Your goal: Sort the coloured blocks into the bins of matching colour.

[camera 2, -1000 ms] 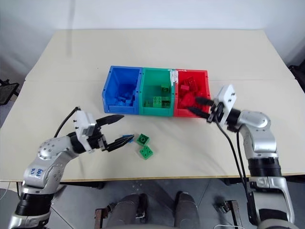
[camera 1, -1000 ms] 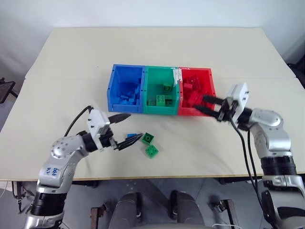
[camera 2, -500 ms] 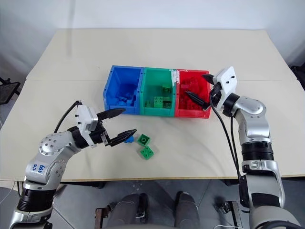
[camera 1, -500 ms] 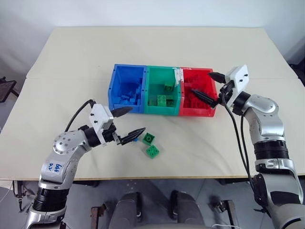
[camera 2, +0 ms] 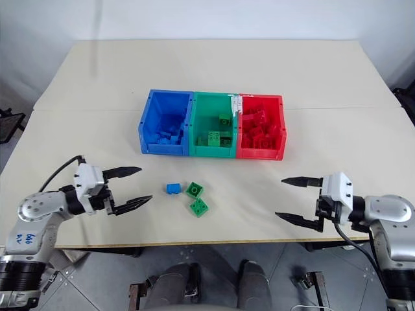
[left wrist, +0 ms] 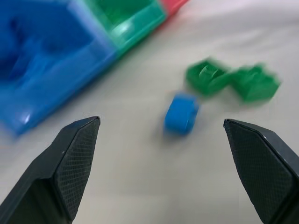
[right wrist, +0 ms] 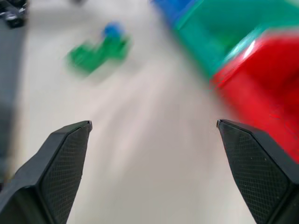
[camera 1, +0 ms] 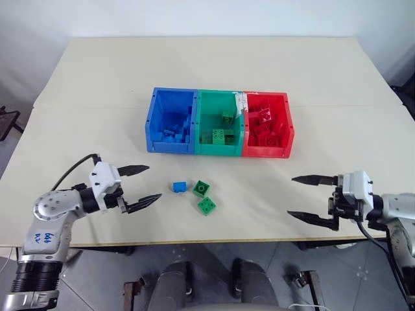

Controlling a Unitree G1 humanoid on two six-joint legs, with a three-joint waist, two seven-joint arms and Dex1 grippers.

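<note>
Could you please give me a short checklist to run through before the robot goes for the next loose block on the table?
1. Left gripper open and empty: ok, its two black fingers stand wide apart.
2. Right gripper open and empty: ok, clear of the bins.
3. Small blue studded plastic brick free on the beige table: ok, nothing on or against it.
4. Two small green studded plastic bricks free to grasp: cannot tell whether their corners touch.
5. Open-topped blue plastic bin reachable: ok, unobstructed, just beyond the blue brick.
6. Open-topped green plastic bin has room: ok, few bricks inside.
</note>
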